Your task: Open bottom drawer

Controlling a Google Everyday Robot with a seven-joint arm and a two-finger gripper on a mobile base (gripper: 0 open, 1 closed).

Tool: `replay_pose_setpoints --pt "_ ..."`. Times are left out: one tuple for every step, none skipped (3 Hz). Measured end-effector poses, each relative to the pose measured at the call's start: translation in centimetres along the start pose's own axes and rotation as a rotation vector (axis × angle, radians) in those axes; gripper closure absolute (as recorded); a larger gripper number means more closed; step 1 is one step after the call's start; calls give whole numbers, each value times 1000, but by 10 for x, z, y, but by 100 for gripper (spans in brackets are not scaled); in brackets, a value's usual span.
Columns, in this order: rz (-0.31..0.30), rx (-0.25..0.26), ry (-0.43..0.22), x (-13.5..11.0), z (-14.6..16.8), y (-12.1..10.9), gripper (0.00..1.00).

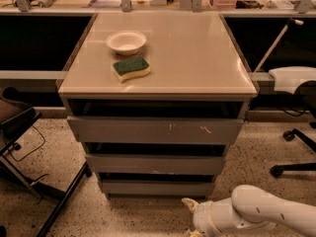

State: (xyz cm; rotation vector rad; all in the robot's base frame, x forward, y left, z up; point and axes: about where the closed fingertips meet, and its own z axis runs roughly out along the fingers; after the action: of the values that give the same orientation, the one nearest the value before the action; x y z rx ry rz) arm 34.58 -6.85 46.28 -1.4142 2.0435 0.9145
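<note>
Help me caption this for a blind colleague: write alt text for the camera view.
A white robot arm's gripper sits low at the bottom edge, in front of the bottom drawer of a grey three-drawer cabinet. On the cabinet's beige top sit a white bowl and a green-and-yellow sponge.
</note>
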Motion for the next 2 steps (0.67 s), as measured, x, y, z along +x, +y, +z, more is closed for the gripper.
replay_pose_setpoints --pt "18 17 -43 13 9 -36 0" --pt "32 130 -148 34 5 -106 0"
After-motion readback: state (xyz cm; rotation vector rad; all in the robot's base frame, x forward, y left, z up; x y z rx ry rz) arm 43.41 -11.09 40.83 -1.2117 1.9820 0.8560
